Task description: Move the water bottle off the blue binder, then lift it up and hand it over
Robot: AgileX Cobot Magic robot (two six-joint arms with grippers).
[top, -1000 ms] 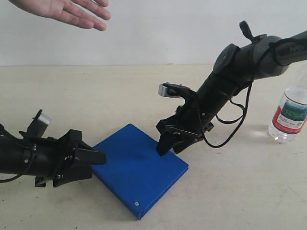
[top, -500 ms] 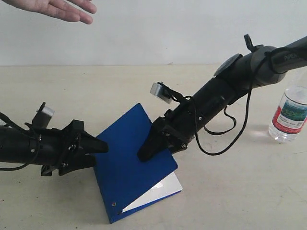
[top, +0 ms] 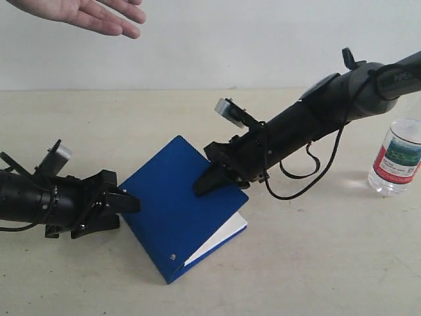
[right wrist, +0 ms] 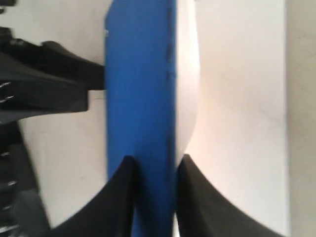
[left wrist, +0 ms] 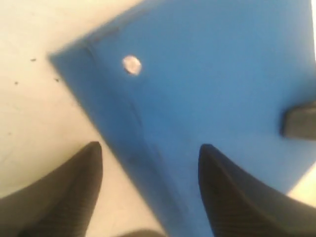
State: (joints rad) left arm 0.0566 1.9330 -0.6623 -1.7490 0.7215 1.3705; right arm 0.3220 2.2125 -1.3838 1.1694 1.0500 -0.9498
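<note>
Looked like a robot lab bench to me: bare beige table (top: 316, 276), blank white wall (top: 263, 39) across the top, left arm (top: 26, 201) and right arm (top: 329, 108) cabled up, someone's hand (top: 85, 14) at upper left. Only props were the blue binder (top: 171, 210) and the water bottle (top: 396, 161).

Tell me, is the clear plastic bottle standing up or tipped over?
Standing up: the clear plastic bottle rests on its base on the beige table.
</note>
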